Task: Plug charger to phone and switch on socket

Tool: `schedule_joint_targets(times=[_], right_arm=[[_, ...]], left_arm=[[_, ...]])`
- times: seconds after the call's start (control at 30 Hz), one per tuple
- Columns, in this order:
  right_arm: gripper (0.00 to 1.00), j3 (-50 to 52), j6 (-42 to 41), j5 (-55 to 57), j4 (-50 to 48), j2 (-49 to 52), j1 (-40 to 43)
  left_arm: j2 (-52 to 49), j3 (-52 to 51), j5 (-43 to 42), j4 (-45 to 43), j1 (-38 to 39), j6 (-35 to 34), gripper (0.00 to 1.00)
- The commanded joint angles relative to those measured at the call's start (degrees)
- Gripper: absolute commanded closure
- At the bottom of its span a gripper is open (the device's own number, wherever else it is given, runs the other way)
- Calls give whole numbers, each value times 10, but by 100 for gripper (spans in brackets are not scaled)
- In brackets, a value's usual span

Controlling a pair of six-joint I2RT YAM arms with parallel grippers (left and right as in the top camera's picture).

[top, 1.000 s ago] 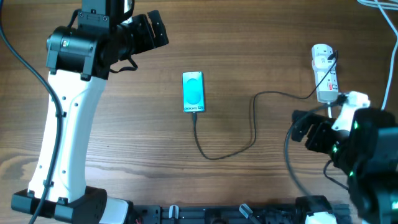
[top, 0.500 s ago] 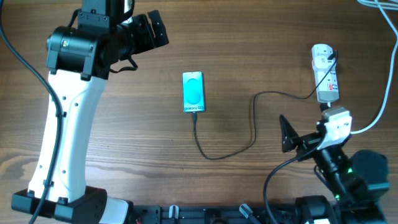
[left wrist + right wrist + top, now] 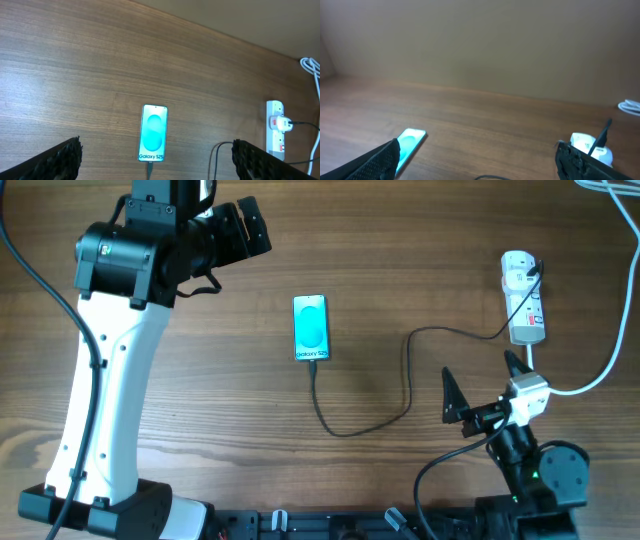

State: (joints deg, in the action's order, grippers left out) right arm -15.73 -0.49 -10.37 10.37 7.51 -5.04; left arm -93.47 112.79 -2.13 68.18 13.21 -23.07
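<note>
Fingers (image 3: 60, 160) both spread; charger (image 3: 408, 380) loops btwn phone (image 3: 311, 328), socket (image 3: 524, 305); white cable (image 3: 585, 387) nearby.

- Left arm (image 3: 110, 400): white link, black joint housings, black cable alongside.
- Right arm (image 3: 530, 470): black, white wrist block, green lights.
- Gripper fingers (image 3: 62, 159): black, ribbed.

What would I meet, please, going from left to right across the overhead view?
left gripper → phone → right gripper → socket. The charger runs from phone to socket, so it is left out.
</note>
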Motion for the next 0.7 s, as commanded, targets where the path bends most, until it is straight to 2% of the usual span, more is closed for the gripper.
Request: schedule_joint_targets(times=[0.0, 0.17, 0.3, 0.5, 0.67], right_arm=[[0, 40, -26, 18, -32, -23, 4], [0, 92, -36, 20, -85, -50, 4], [0, 122, -76, 52, -108, -74, 4], [0, 155, -76, 52, -167, -73, 4], [0, 155, -54, 54, -171, -73, 4]], left_arm=[[-3, -3, 7, 0, 2, -3, 0], [-3, -3, 7, 0, 2, -3, 0], [-3, -3, 7, 0, 2, -3, 0], [-3, -3, 7, 0, 2, -3, 0], [-3, -3, 7, 0, 2, -3, 0]])
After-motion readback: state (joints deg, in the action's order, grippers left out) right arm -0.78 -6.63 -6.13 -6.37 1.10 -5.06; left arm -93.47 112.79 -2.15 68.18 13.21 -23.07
